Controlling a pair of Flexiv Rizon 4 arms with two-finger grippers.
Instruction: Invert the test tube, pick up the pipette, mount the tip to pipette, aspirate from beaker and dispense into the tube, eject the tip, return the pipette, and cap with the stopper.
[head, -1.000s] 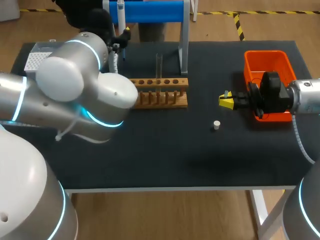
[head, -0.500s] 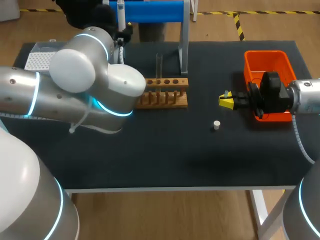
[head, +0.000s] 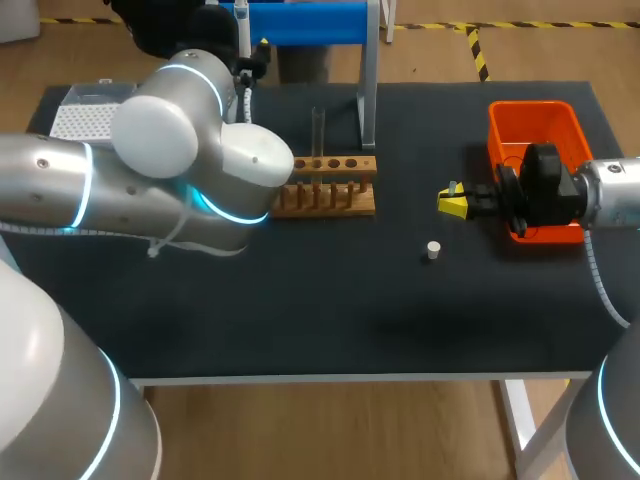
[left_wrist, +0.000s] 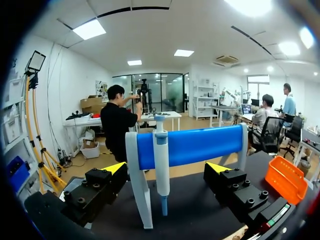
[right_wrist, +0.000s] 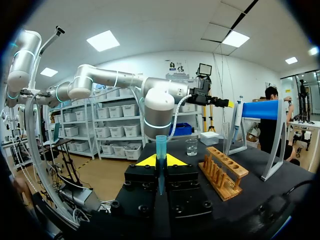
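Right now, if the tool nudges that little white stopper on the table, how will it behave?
The stopper is small, so probably light and easily flicked aside. It looks round and stands on end on the table, so once tipped it would likely roll.

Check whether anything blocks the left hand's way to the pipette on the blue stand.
Nothing visible does. The pipette hangs on the blue stand straight ahead of the left hand, in line with the gap between its open fingers.
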